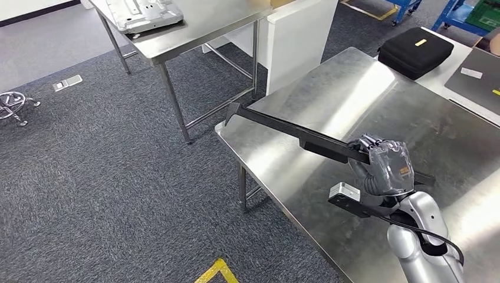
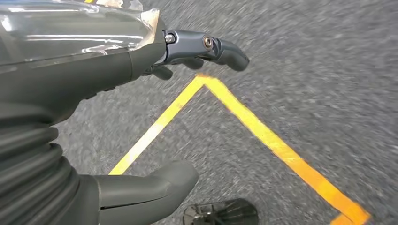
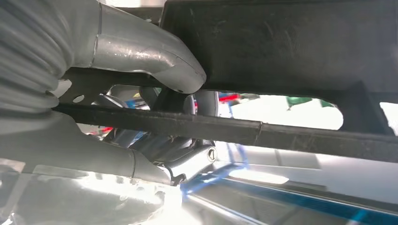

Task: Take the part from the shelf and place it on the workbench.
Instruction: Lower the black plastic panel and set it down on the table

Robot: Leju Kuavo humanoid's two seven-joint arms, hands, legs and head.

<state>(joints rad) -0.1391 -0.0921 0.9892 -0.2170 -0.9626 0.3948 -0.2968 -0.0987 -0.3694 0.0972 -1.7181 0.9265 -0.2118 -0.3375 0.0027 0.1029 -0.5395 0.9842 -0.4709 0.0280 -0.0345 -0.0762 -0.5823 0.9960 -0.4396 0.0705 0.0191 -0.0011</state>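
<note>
Right hand [image 1: 386,167] first, closest in, silver arm rising from below — and its fingers [image 1: 370,141] are wrapped tight around the long black part [image 1: 283,127], thumb clamped on one face, the darker fingers curled over the other in the wrist view. Firm hold, nothing slack. Beyond the fingers the part runs out long and thin, its far tip reaching right to the corner of the steel worktop [image 1: 354,88]; a short tail pokes out behind the hand. Whether it already touches the steel I cannot tell, but it's hovering low over the surface.

Placing step now, I'd say. To do it well: lower it level so the whole length lands together, pull that far tip inboard from the corner, and only then let the fingers ease apart.

Left hand [image 2: 117,108] hangs down by the carpet and a yellow floor line [image 2: 263,136], fingers apart, holding nothing.

Farther off past the part's tip: a black case [image 1: 415,52] on the next surface, and another steel table [image 1: 194,35] carrying a grey metal panel [image 1: 144,13].
</note>
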